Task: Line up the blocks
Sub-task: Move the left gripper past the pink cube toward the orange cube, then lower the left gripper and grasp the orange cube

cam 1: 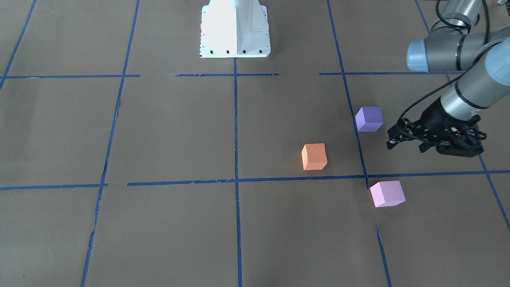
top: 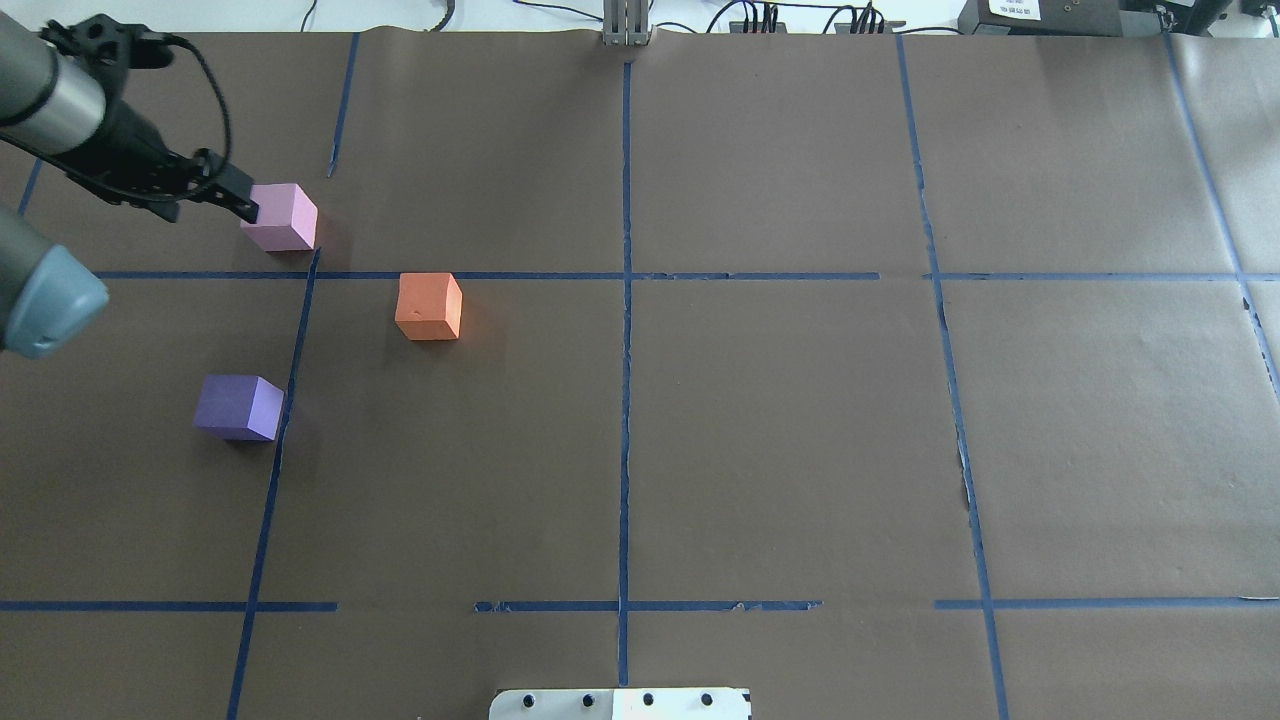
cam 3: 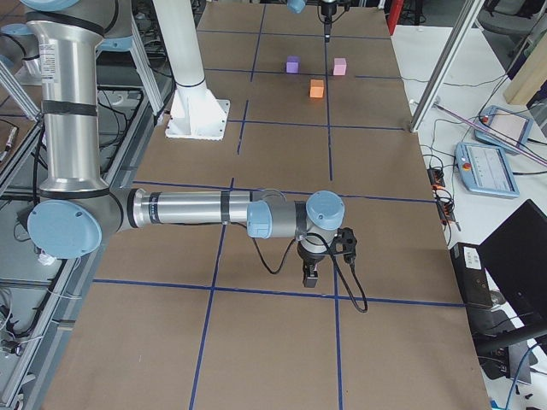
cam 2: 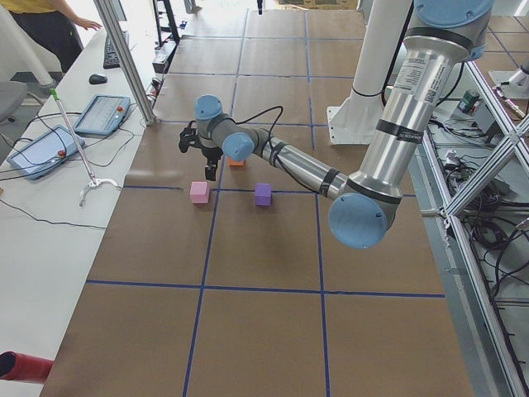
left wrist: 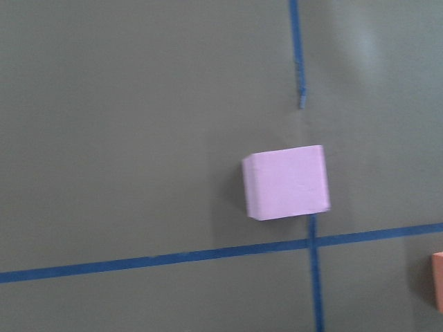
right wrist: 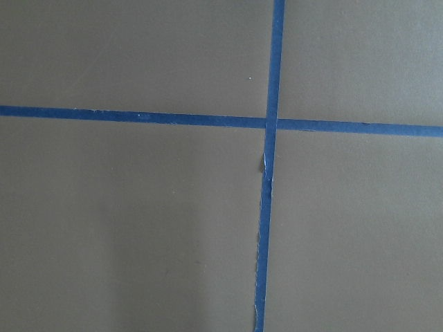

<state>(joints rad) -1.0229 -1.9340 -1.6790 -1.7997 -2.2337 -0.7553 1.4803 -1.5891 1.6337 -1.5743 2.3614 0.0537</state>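
– Left gripper [cam 1: 407, 146], how does it stand?
– Fingers spread, with nothing between them. It hangs above the counter [top: 800, 450] on the robot's left side, and the front-facing view shows it clear of every block.
– Which block is nearest to it?
– From overhead its tip sits right at the edge of the pink block [top: 280, 216], and its wrist camera has that block near the middle of its picture.
– Where do the three lie?
– All three are on the left half, each apart from the others. The pink block is farthest from the robot, just beside a crossing of the blue tape [top: 626, 400]. The purple block [top: 240, 407] lies nearer the robot, close against the same lengthwise strip. The orange block [top: 428, 306] sits toward the middle, just on the robot's side of the cross strip. They make a triangle, not a line.
– And the right gripper [cam 3: 309, 275]?
– It is raised over the counter at the other end, well apart from the blocks. Whether it is spread or closed, I cannot tell. Its wrist camera shows only tape crossing on brown paper.
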